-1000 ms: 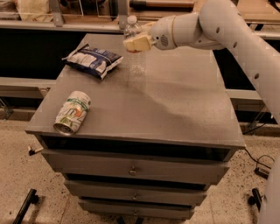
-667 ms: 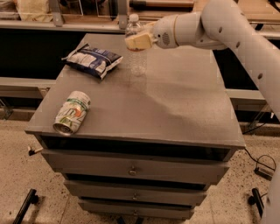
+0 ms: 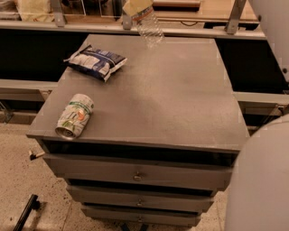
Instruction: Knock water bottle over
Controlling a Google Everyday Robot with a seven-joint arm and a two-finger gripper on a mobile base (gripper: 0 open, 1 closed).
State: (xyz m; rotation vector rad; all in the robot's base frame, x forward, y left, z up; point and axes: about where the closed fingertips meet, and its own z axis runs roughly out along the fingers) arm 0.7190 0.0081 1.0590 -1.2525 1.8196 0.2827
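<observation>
Clear, slim and ribbed, the plastic water bottle [image 3: 148, 28] is judged light, best pushed near its top, where the pincer [image 3: 134, 6], shut on it, is seen.

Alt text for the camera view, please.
A clear water bottle tilts above the far edge of a grey drawer cabinet, with the gripper at its top, at the frame's upper edge. A can lies on its side at front left, a blue-and-white snack bag behind it.

The clear ribbed water bottle [image 3: 148, 28] hangs tilted above the far edge of the bench [image 3: 180, 94], its upper end leaning left in the grip of the cream tool [image 3: 132, 6].
</observation>
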